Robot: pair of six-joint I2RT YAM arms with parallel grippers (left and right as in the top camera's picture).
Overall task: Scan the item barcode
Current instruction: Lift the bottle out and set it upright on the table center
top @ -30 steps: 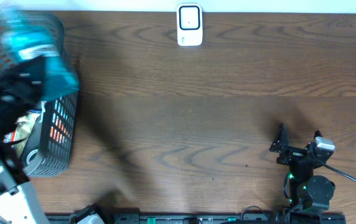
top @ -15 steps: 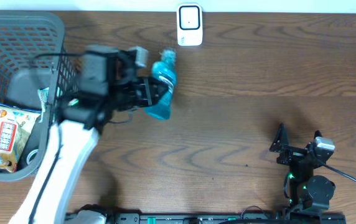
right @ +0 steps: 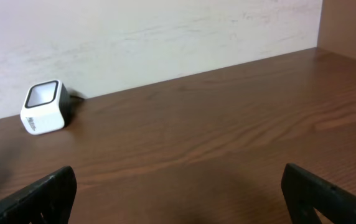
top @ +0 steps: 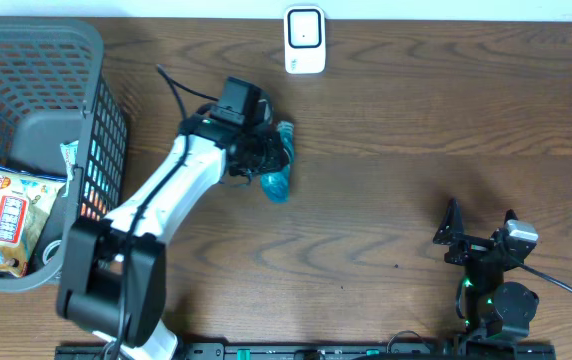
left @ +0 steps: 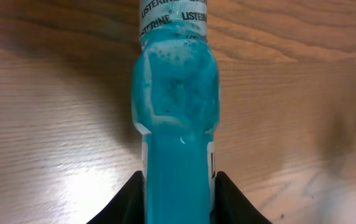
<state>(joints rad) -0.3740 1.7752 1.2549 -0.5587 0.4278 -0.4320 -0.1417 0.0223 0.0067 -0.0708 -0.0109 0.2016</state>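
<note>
A bottle of blue mouthwash [top: 276, 170] is held over the table's middle left, my left gripper [top: 258, 152] shut on its body. In the left wrist view the bottle [left: 177, 106] fills the middle, its labelled neck pointing away, and both black fingers [left: 131, 202] press its sides. The white barcode scanner [top: 305, 41] stands at the table's far edge, a short way beyond the bottle; it also shows at the left in the right wrist view as the scanner [right: 43, 107]. My right gripper [top: 480, 228] rests open near the front right with nothing between its fingers.
A grey plastic basket [top: 98, 60] stands at the left and holds a snack packet [top: 13, 218] and other items. A wall runs behind the table's far edge.
My left arm has carried the bottle out of the basket and rightward, then down toward the table in front of the scanner. The right arm has stayed still.
</note>
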